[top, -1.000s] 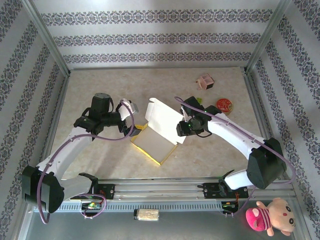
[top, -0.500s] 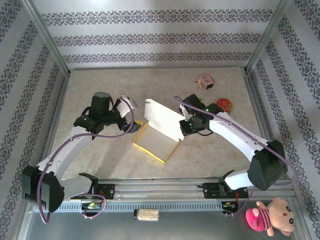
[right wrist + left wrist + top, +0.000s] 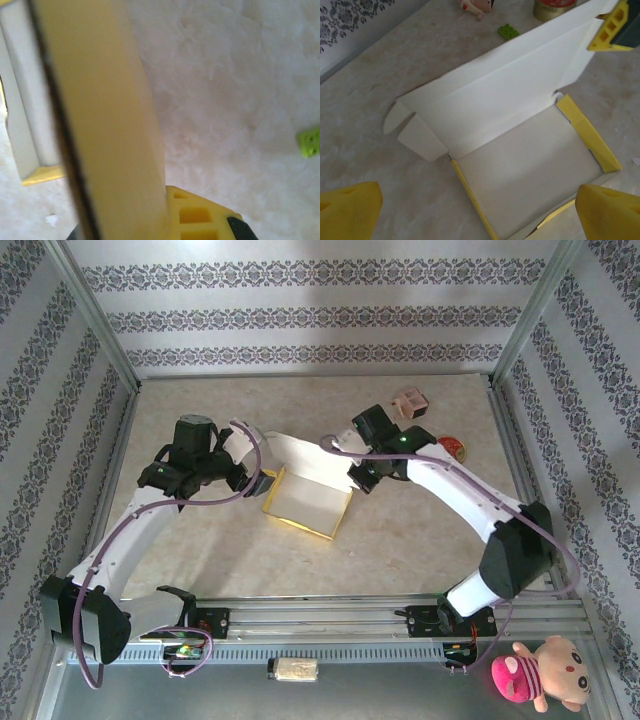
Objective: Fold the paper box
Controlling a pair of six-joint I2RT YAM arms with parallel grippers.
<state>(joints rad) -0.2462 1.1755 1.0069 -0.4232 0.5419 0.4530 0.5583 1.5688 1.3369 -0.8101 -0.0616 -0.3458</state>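
The paper box [image 3: 305,506] lies open mid-table, its white inside up and its edges yellow. Its lid [image 3: 308,460] is raised at the far side. My right gripper [image 3: 358,476] is shut on the lid's right flap. In the right wrist view the flap's yellow side [image 3: 95,115] runs up from the right gripper [image 3: 135,220], past one yellow finger [image 3: 200,215]. My left gripper [image 3: 255,480] hovers open at the box's left side. The left wrist view looks down on the tray [image 3: 530,165] and lid [image 3: 505,95] from the left gripper [image 3: 480,215], its fingers wide apart.
A small pink box-like item [image 3: 411,403] and a red round tin [image 3: 449,449] sit at the back right. A green brick [image 3: 508,31] lies behind the lid. Patterned walls enclose the table. A plush toy [image 3: 540,675] lies outside at the front right.
My right gripper has shut on the lid flap and carried it toward the back left, and the box slid with it. The left gripper drew back a little, still open.
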